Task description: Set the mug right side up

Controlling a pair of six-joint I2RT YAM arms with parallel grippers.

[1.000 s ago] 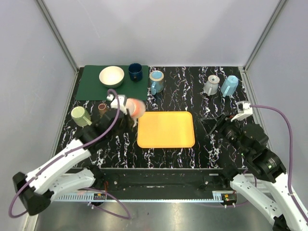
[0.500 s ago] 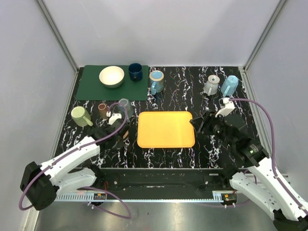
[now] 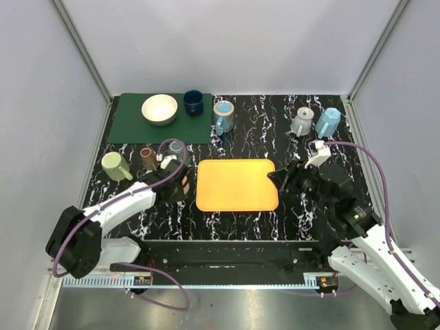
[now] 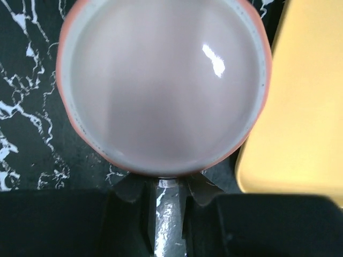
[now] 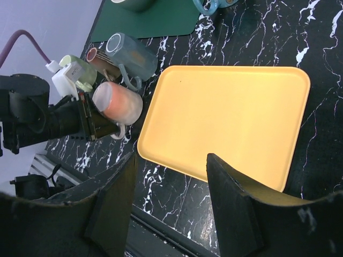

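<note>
Left wrist view fills with the mug, round, glossy and salmon-walled. It is just left of the smooth yellow tray, and the left gripper is pinched on its thin handle. It looks stiff, slick, breakable and fairly heavy, so the handle seems the surest hold; the right gripper hangs spread and empty by the tray's right edge.

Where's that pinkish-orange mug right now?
In the top view the mug is left of centre, held in the left gripper, close beside the yellow tray's left edge, with a clear glass cup just behind it.
</note>
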